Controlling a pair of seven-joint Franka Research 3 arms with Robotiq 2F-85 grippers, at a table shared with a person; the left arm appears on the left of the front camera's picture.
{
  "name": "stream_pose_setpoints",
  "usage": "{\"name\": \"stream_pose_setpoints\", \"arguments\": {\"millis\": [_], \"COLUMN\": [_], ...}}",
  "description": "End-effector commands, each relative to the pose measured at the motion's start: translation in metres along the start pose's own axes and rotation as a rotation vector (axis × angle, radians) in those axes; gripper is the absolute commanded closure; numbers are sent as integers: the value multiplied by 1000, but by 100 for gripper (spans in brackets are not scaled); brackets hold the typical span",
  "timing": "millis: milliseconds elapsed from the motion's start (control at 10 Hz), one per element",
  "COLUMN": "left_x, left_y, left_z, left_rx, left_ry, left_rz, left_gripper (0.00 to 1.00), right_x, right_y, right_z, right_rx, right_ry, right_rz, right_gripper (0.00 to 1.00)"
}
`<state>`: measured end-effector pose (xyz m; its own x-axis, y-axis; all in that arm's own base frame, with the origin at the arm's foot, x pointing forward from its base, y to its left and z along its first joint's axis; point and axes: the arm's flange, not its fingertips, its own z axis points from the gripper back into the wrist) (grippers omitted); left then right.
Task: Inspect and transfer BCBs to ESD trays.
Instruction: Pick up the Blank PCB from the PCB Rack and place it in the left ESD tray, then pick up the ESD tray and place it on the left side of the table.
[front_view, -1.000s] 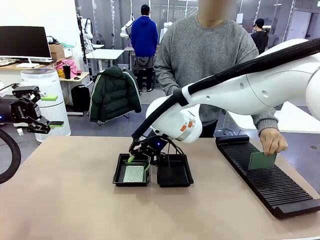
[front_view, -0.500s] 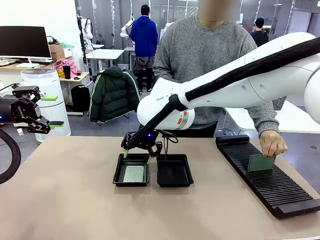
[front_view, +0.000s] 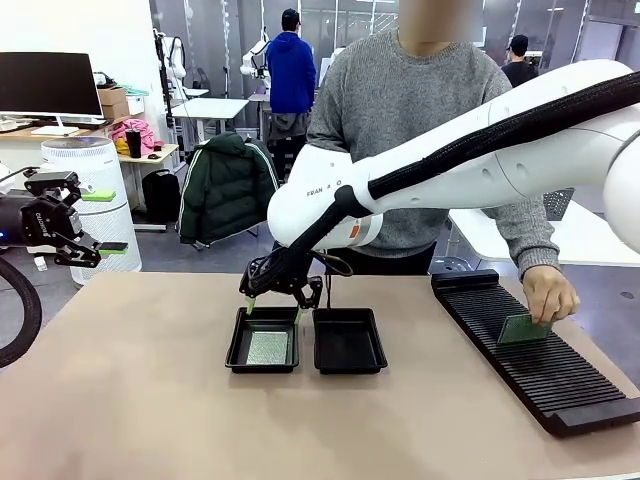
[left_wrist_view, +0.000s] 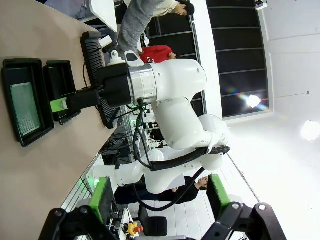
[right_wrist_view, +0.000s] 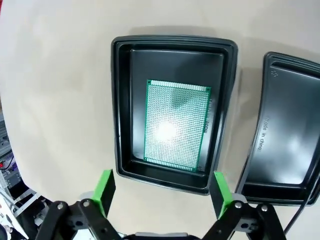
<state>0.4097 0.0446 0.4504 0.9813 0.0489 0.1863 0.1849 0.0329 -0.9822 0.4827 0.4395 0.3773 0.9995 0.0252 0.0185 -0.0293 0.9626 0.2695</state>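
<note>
Well, across the bench I see the slotted rack, a person's hand holding a BCB at it. Another BCB lies flat in the left ESD tray. Right end effector hovers above, released; left end effector released too.

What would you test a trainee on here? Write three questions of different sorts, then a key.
1. True or false: the right gripper is shut on the BCB in the tray.
2. Counting from the slotted rack, which tray holds a board? A: the nearer; B: the farther; C: both.
3. Short answer: what does the person's hand hold at the rack?

Key: 1 false, its jaws stand open above the board. 2 B. 3 a second BCB.
</note>
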Motion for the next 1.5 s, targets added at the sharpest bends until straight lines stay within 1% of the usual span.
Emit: {"name": "stream_pose_setpoints", "arguments": {"millis": [0,100,200,300,1400], "left_x": [0,0,0,0,0], "left_y": [-1,-1,-1,-1,-1], "left_z": [1,1,1,1,1], "left_rx": [-1,-1,-1,-1,-1], "left_ry": [-2,-2,-2,-2,-2], "left_rz": [-1,-1,-1,-1,-1], "left_gripper": [0,0,0,0,0], "right_x": [-1,-1,0,-1,-1], "right_y": [10,13,15,3,3], "right_z": [1,2,5,1,1], "right_rx": [-78,-89,-92,-41,-41], "right_ry": [-20,-17,-31,-10,-10], "right_rz": [-30,-31,-62,-10,-10], "right_gripper": [0,0,0,0,0]}}
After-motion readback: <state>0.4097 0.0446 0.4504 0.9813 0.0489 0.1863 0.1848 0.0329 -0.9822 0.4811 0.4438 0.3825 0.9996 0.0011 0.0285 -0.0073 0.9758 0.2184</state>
